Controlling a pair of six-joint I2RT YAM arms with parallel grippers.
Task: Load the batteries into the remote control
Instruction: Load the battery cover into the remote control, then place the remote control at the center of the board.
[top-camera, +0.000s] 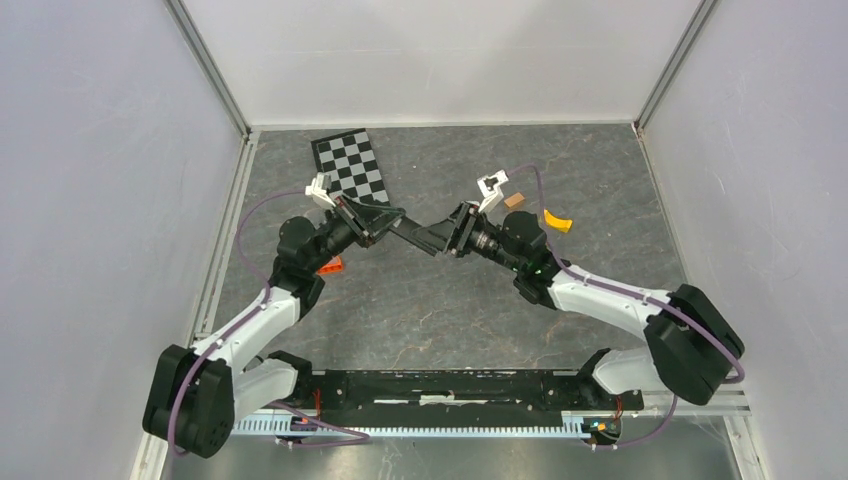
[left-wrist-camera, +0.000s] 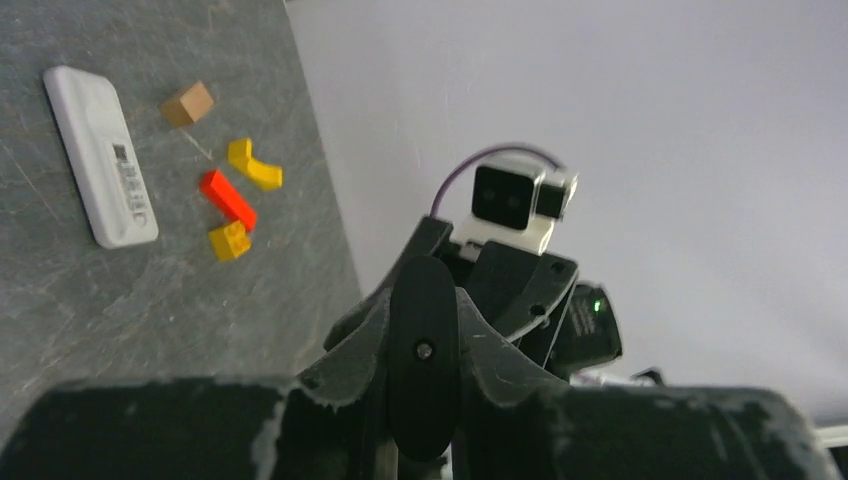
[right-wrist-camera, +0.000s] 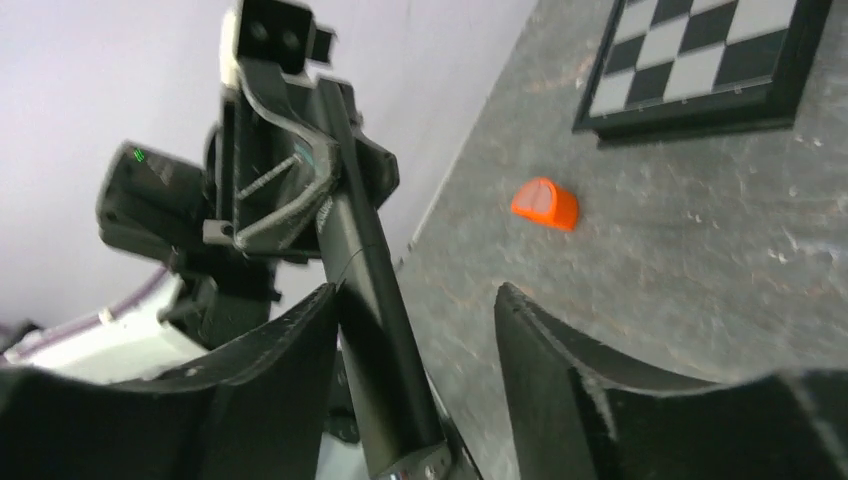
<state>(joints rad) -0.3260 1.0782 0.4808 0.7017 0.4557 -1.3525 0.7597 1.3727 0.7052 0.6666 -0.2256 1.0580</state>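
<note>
A long black remote control (top-camera: 415, 232) hangs in the air between the two arms, above the middle of the table. My left gripper (left-wrist-camera: 424, 350) is shut on one end of it, and that rounded black end (left-wrist-camera: 424, 400) fills the space between the jaws. My right gripper (right-wrist-camera: 417, 295) is open around the other end. The remote (right-wrist-camera: 365, 290) lies against the right gripper's left finger, with a wide gap to the other finger (right-wrist-camera: 530, 340). The batteries are out of view.
A white flat slab with a label (left-wrist-camera: 100, 155) lies on the table beside a tan cube (left-wrist-camera: 188, 103), a yellow curved piece (left-wrist-camera: 253, 165), a red block (left-wrist-camera: 228, 199) and a yellow block (left-wrist-camera: 229, 240). An orange block (right-wrist-camera: 545, 203) sits near the checkerboard (top-camera: 350, 168). White walls enclose the table.
</note>
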